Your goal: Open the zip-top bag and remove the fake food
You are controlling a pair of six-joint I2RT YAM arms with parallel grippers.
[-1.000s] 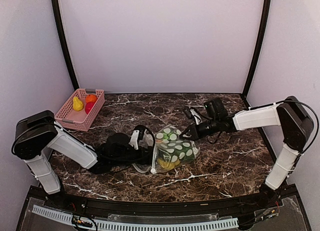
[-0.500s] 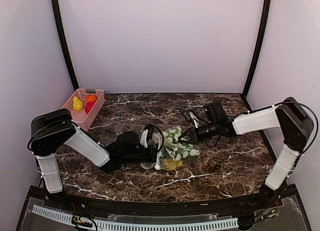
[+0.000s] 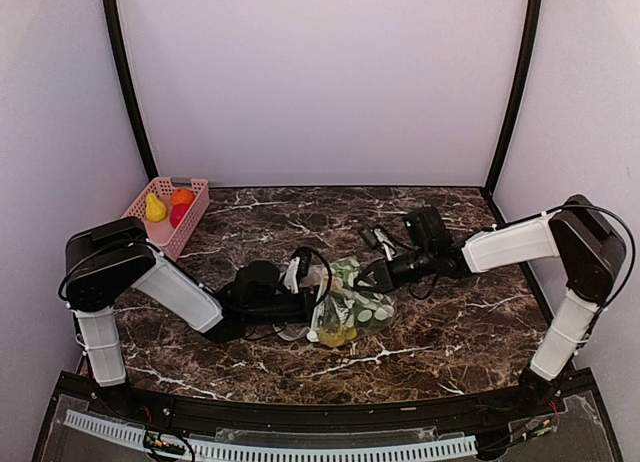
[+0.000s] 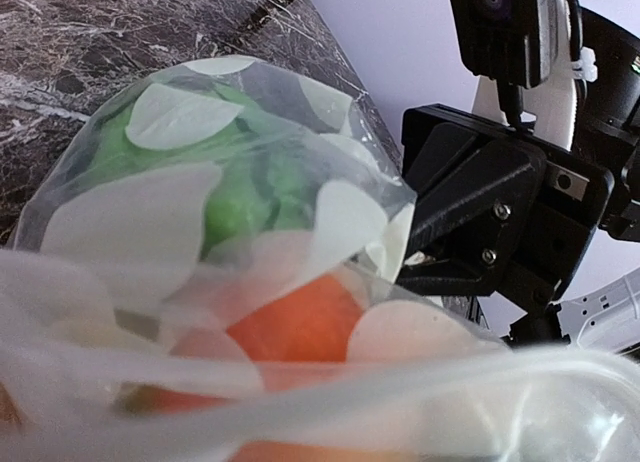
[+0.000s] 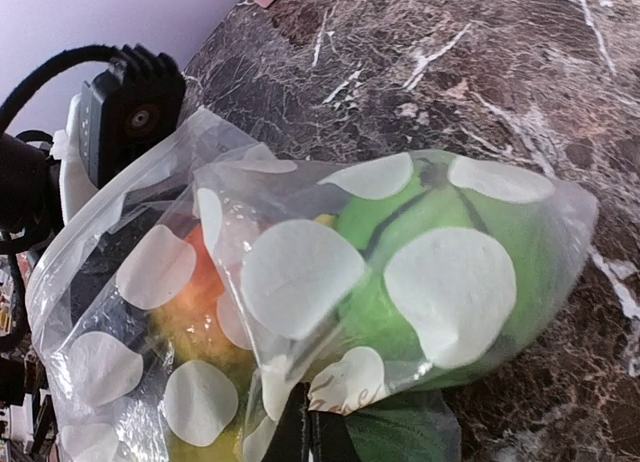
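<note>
The zip-top bag (image 3: 352, 300), clear with pale dots on green, lies bunched at mid table between my two grippers. Fake food shows inside it: an orange piece (image 4: 300, 327), a green piece (image 5: 440, 272) and yellow pieces (image 3: 338, 331). My left gripper (image 3: 308, 294) is at the bag's left edge; in the left wrist view the plastic (image 4: 200, 232) covers its fingers. My right gripper (image 5: 310, 440) has its black fingers pressed together on the bag's lower edge, and in the top view it (image 3: 375, 278) is at the bag's upper right.
A pink slotted basket (image 3: 143, 236) stands at the far left and holds a yellow (image 3: 155, 209), an orange (image 3: 181, 196) and a red fruit (image 3: 178, 215). The right gripper's body (image 4: 490, 212) is close behind the bag. The left wrist camera (image 5: 130, 112) is just beyond it.
My left arm has reached further right, and the bag has shifted a little right and bunched narrower. My right gripper has moved slightly left and closer to the left one.
</note>
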